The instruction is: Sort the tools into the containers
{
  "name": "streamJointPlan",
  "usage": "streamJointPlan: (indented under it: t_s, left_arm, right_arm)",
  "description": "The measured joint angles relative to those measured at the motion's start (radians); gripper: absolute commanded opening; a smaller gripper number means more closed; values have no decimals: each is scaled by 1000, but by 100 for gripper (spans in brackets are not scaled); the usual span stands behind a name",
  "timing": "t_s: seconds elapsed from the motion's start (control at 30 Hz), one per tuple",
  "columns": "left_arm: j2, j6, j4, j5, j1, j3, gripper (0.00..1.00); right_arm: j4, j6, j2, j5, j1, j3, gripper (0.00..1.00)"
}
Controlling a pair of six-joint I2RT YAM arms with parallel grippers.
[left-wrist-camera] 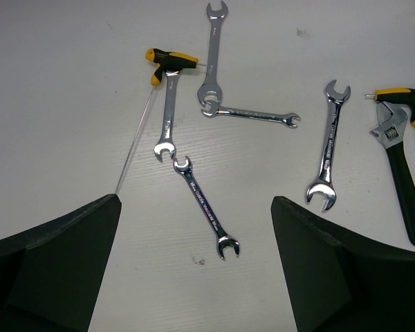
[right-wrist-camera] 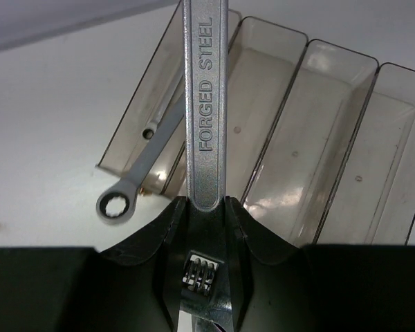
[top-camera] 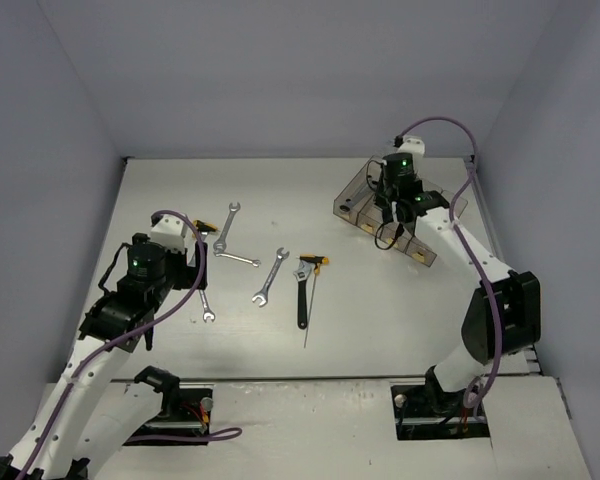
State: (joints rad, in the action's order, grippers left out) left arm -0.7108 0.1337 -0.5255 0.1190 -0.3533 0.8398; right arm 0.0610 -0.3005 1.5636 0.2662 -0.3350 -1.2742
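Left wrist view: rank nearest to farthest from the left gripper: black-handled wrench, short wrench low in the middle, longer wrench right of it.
1. Short wrench, centre, just ahead of the left gripper.
2. Longer wrench, right of centre.
3. Black-handled wrench, far right edge.

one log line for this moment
left gripper open over loose wrenches | right gripper shut on steel wrench above bins | spanner partly in end bin
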Motion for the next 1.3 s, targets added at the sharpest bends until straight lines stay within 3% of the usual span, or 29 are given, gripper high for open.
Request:
streamJointPlan:
  t_s: [0.4,1.0,1.07,1.3]
  left_arm:
    - [12,0,0,0,0,0,88]
    - [16,0,0,-16,0,0,88]
    - [16,0,0,-18,0,0,88]
    - [21,0,0,-19,0,0,88]
  right_arm:
    - [-107,-265,238,47,112,-75,0]
    - [-380,-389,412,18,153,-22,1]
    - [-383,-387,425,17,154,-13,7]
    - [-418,-372,431,8,158,6,49]
